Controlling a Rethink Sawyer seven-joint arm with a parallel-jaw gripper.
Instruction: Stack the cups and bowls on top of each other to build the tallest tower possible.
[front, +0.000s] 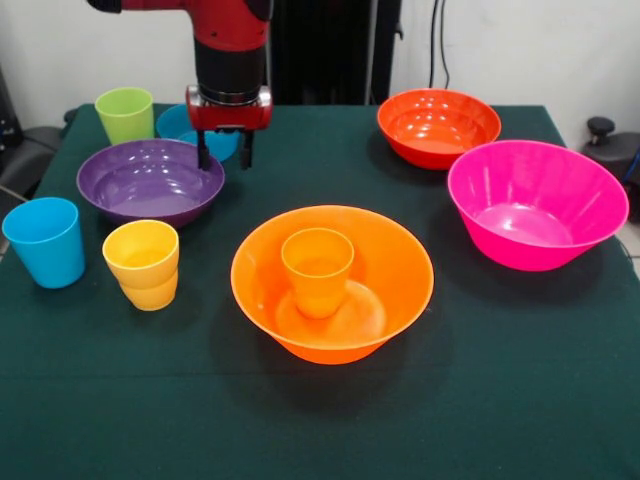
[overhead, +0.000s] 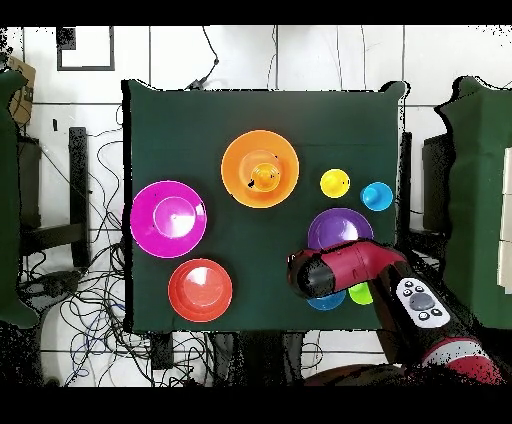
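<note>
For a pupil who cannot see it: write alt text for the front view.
A red robot arm's open gripper hangs at a purple bowl's far rim. Nearer, an orange cup stands inside a wide orange bowl.

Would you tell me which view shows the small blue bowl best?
The front view, though only partly: the small blue bowl peeks out behind the gripper and the purple bowl. Overhead, the arm covers most of it, leaving a blue sliver.

No text, label, brand, number or sign can be read anywhere, neither on the cups, the bowls, the arm nor the table.
</note>
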